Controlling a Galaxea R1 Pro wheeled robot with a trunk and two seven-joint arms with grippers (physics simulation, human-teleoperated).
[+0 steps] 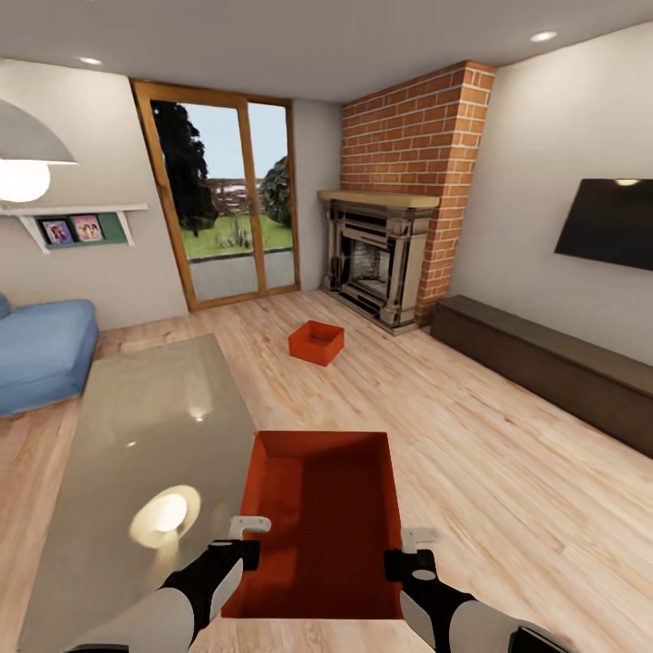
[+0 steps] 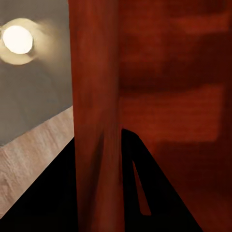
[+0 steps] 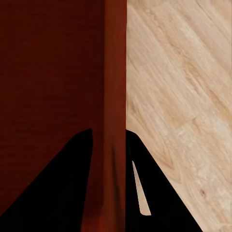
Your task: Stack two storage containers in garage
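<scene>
- The near storage container [image 1: 322,517], an orange-red open bin, sits at about 6 o'clock in the head view, held up between both arms over the light wood floor [image 1: 508,472], open side up.
- The left gripper [image 1: 243,535] is clamped on the bin's left wall; in the left wrist view that wall [image 2: 94,121] runs straight down between the two dark fingers [image 2: 53,198], one inside the bin and one outside.
- The right gripper [image 1: 410,549] pinches the opposite wall the same way; the right wrist view shows the wall edge [image 3: 115,96] squeezed between its fingers [image 3: 58,188], with plank floor beyond.
- Gripping opposite walls likely keeps the wide bin level and stops it swinging during the drive to the garage.
- The glass table [image 1: 145,435] lies at 9 o'clock of the held bin, its edge just beside the bin's left wall, so turning left could clip it.
- The second storage container [image 1: 316,343] rests on the floor at 12 o'clock, well apart, in front of the brick fireplace [image 1: 381,263].
- The scene is the living room, so by my reckoning the carry has barely begun.
</scene>
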